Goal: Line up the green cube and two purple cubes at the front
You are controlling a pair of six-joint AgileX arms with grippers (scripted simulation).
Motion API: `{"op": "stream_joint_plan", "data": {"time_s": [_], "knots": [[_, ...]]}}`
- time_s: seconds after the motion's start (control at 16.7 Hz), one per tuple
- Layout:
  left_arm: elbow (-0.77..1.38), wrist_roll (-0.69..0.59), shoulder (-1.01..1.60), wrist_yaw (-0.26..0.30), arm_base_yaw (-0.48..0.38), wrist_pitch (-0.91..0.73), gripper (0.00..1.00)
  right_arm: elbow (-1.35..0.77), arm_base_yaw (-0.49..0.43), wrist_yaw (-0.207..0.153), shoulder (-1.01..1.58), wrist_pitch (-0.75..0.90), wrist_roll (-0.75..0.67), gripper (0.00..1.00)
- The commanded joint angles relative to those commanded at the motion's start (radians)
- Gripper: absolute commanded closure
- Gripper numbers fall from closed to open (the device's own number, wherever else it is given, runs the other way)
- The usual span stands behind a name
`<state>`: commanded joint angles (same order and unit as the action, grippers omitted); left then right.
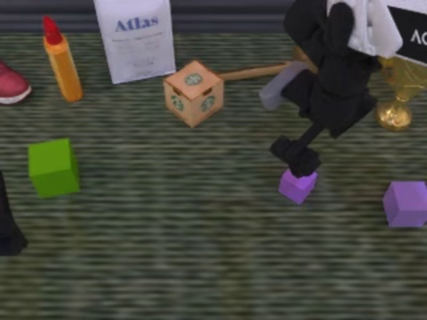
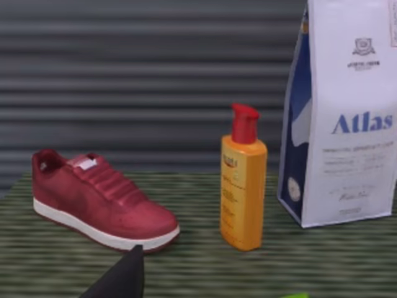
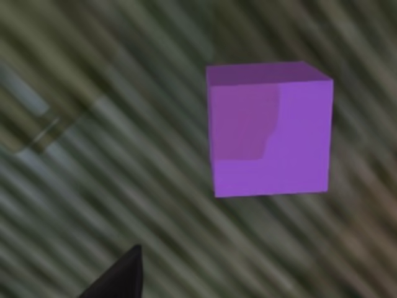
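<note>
Right hand seemingly over violet cube

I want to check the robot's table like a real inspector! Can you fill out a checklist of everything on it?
Surface: table with a green-grey striped cover.
Job's things: green cube at left; small purple cube right of centre; paler purple cube near the right edge. Not lined up yet.
Clutter: red shoe, orange bottle, Atlas bag, tan emblem cube, hammer, gold trophy.
Grippers: right gripper just above the small purple cube; left gripper at the left edge.
Cables: nothing seen.
Surroundings: grey ribbed wall behind.
</note>
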<state>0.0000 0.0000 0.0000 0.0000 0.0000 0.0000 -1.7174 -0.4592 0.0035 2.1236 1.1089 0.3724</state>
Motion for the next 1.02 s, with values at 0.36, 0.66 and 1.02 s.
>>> {"op": "stream_joint_plan", "data": {"time_s": [0.36,0.66,1.02], "knots": [[0.000,0.000,0.000,0.000,0.000,0.000,0.00,-0.106,-0.027,0.000,0.108,0.053,0.022,0.00],[0.000,0.000,0.000,0.000,0.000,0.000,0.00,-0.090,-0.023,0.000,0.112,0.034,0.022,0.00],[0.000,0.000,0.000,0.000,0.000,0.000,0.00,0.038,-0.027,0.001,0.197,-0.188,0.020,0.00]]}}
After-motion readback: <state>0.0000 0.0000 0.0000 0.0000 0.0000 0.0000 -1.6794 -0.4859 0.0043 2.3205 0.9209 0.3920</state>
